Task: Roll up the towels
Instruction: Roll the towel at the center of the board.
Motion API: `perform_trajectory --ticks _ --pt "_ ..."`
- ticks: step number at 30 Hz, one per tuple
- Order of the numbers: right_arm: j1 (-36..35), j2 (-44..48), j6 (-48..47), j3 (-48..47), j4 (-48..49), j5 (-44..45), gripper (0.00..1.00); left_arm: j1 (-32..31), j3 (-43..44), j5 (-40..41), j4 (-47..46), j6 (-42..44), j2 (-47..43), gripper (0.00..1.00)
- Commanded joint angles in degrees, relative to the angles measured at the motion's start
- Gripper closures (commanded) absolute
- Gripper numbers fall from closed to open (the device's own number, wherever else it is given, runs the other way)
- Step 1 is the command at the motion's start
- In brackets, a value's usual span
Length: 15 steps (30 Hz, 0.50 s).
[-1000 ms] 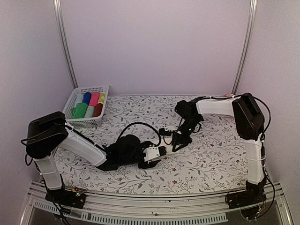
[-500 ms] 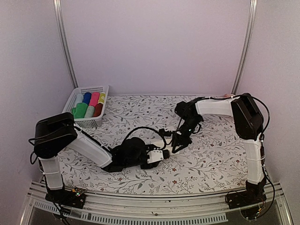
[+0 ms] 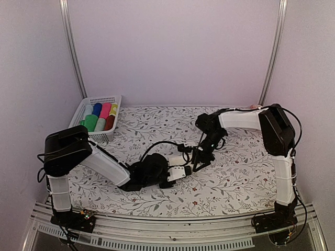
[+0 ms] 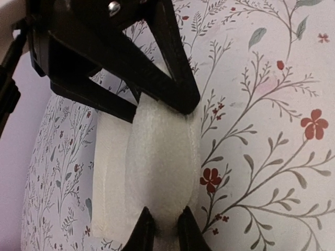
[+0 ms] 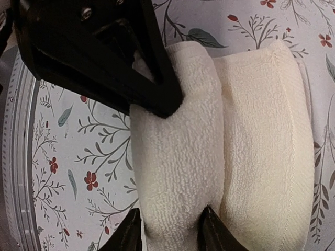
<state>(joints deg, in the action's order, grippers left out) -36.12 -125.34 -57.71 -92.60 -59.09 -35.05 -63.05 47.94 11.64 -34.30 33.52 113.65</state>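
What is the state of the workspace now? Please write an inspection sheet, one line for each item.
Surface: floral tablecloth, lying flat.
Job's things: cream-white towel, mid-table, partly rolled, an unrolled part beside the roll; green towel, rolled, in the basket.
Clutter: white basket at the far left, holding coloured rolls (blue, pink, red, yellow).
Grippers: left gripper pinches one end of the roll; right gripper grips the other end, fingers against both sides.
Cables: black cable loops above the table by the left wrist.
Surroundings: plain pale walls, metal poles; nothing else seen.
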Motion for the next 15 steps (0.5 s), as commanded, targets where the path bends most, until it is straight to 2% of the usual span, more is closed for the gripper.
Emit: perform_trajectory --ticks 1,9,15 --pt "-0.8 3.1 -1.0 4.0 1.4 3.8 0.57 0.0 1.5 -2.0 7.3 -5.8 1.0 0.98" --pt "0.8 15.3 -5.3 12.7 10.5 4.0 0.36 3.7 3.0 -9.6 14.2 -15.3 0.1 0.99" --pt "1.9 22.1 -8.0 19.4 18.6 3.5 0.32 8.4 4.7 -18.1 18.2 -20.0 -0.4 0.99"
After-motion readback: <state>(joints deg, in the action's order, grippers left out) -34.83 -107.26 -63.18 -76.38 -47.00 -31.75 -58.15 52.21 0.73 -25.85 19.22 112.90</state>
